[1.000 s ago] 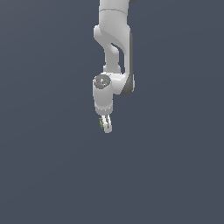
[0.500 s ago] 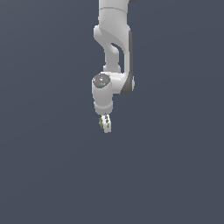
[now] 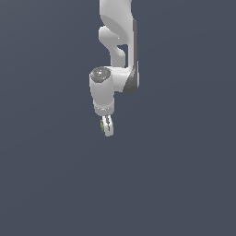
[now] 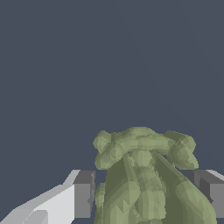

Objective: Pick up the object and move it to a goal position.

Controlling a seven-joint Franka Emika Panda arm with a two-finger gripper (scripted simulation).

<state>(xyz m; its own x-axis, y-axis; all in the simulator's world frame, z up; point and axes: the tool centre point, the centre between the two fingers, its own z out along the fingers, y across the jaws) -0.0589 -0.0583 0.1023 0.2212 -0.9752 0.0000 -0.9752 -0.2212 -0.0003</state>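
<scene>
Exterior view: the white arm [image 3: 117, 50] is hanging down from the top edge against a flat slate-grey ground. Its jaws [image 3: 107, 128] are pointing downward. A sliver of olive green, the object [image 3: 102, 125], is showing between the fingers, on the side facing the exterior view's left. The fingers are sitting wide apart with the clump between them. Whether the object is touching any surface cannot be told here; no shadow or edge is showing beneath it.

Wrist view: the object [image 4: 146, 175] is filling the space between the two dark grey pads [image 4: 84, 194]. It is lumpy and knobbly, and its wider, knuckled end is sticking out past the fingertips. One pad is pressing against its flank; the other pad [image 4: 210, 192] is sitting at its opposite side, partly covered by the bulge of the clump. The jaws are closed down to the clump's width and gripping it. Behind it only plain grey background is showing.
</scene>
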